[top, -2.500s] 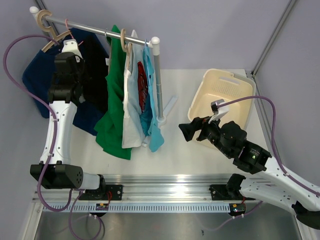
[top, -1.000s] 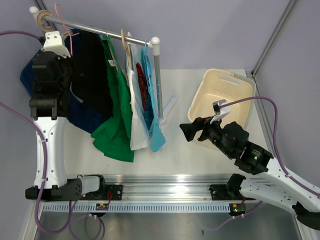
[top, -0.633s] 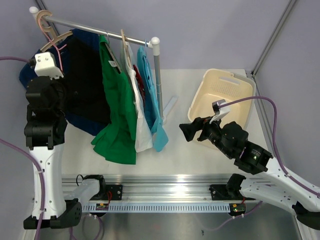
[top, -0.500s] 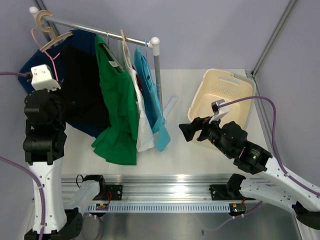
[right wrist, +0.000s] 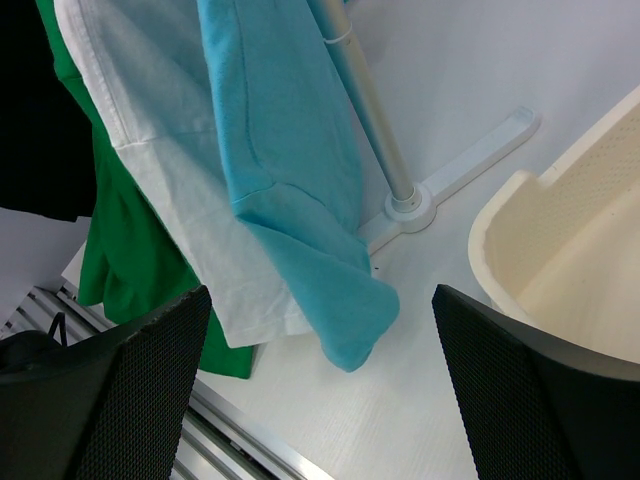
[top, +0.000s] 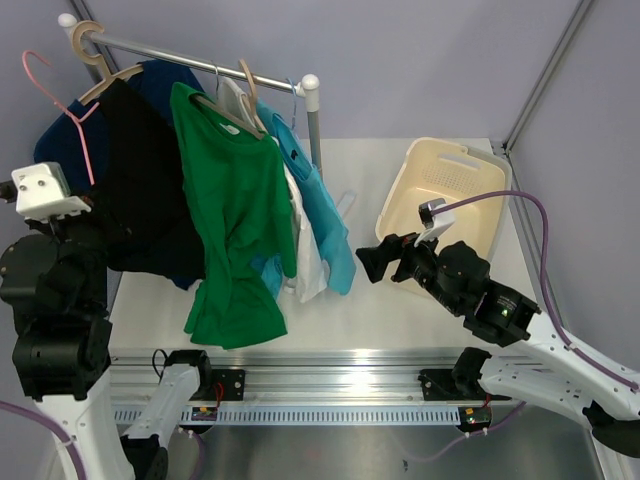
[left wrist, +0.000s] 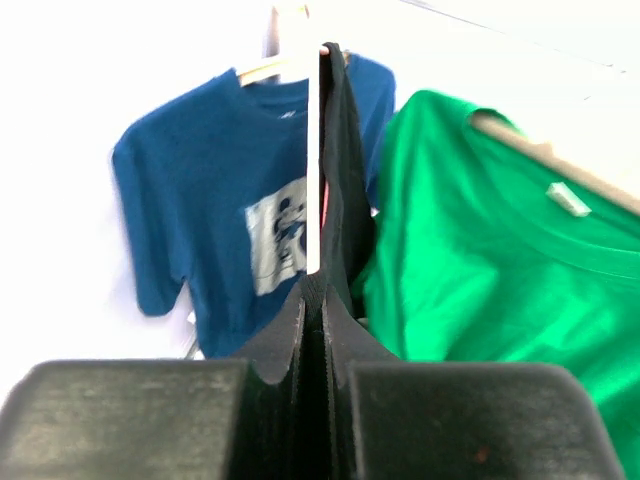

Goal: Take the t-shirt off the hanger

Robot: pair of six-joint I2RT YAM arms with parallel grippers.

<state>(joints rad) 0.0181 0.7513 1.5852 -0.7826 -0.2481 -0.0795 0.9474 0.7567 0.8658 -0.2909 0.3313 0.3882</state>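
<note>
A black t-shirt hangs at the left end of the rack, stretched toward the near left. A pink wire hanger sticks out along its left edge, with its hook off the rail. In the left wrist view my left gripper is shut on the black t-shirt's edge, and a thin pale hanger wire runs up from the jaws. My right gripper stands open over the table right of the clothes, nothing between its fingers.
A blue printed t-shirt on a wooden hanger hangs behind the black one. Green, white and teal shirts hang on the rail. The rack's post and foot stand beside a cream basket.
My left arm has pulled back toward the near left, dragging the black t-shirt and pink hanger off the rail. The other shirts have swung round. The right arm has not moved.
</note>
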